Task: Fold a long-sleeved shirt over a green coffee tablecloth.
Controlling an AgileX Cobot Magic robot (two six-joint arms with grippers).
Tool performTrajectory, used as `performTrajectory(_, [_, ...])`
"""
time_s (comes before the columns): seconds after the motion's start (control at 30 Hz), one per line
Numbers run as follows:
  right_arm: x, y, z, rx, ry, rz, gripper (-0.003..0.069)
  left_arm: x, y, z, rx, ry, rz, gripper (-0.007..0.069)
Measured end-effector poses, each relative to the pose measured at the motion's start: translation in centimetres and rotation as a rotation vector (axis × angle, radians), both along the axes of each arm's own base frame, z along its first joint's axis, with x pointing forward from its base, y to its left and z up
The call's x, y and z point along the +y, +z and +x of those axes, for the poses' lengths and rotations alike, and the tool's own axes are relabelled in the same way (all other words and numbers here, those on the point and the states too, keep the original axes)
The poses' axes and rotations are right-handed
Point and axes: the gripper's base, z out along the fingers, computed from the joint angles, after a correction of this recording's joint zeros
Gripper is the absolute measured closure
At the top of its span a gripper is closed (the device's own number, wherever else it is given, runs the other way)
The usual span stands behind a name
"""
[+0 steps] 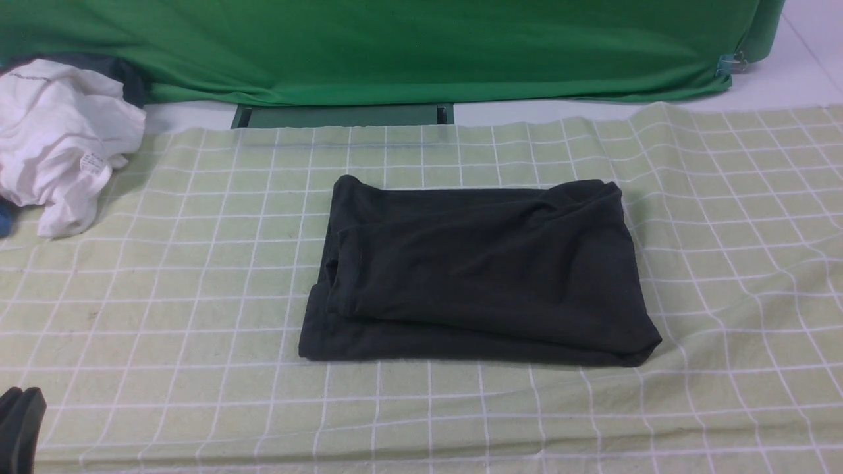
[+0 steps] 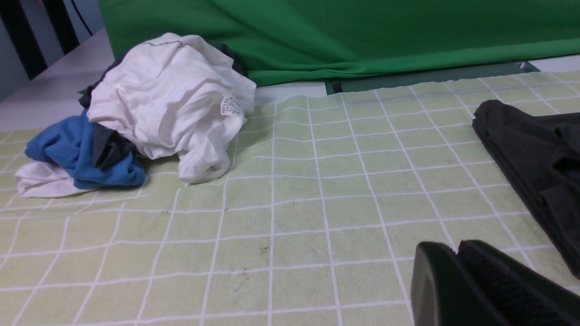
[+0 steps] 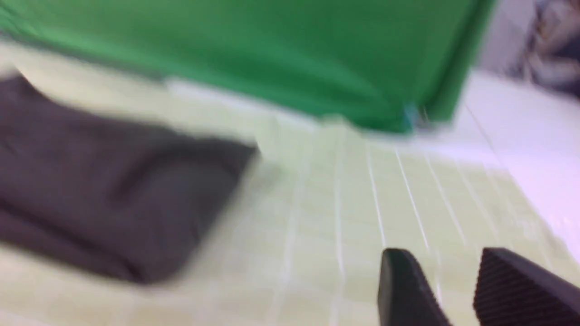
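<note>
The black long-sleeved shirt point(image 1: 477, 273) lies folded into a thick rectangle in the middle of the green coffee tablecloth point(image 1: 164, 296), a pale yellow-green cloth with a white grid. My left gripper point(image 1: 20, 418) sits low at the near left corner, well apart from the shirt; in the left wrist view its tips point(image 2: 455, 248) are pressed together with nothing between them, and the shirt's edge point(image 2: 534, 149) lies off to one side. My right gripper point(image 3: 446, 262) is out of the front view; in its blurred wrist view it stands open and empty over the tablecloth point(image 3: 326, 203), apart from the shirt point(image 3: 113, 194).
A crumpled white garment point(image 1: 59, 141) lies at the far left of the cloth, with a blue one point(image 2: 86, 154) tucked beside it. Plain bright green fabric point(image 1: 395, 46) hangs along the back. The tablecloth ripples at the right point(image 1: 757, 263).
</note>
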Motion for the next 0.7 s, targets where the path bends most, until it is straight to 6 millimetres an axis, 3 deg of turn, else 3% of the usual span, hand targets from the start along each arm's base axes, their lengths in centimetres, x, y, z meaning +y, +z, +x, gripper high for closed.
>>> performTrajectory(0.2, [-0.49,-0.95,-0.27,0.058,-0.086,0.008,0.0419,0.00,0.01,0.00,-0.001,0.000,0.001,0.0583])
performTrajectory(0.7, [-0.43,-0.99,-0.26,0.059,-0.078,0.020,0.0419,0.01,0.01,0.00,0.000,0.000,0.005,0.0583])
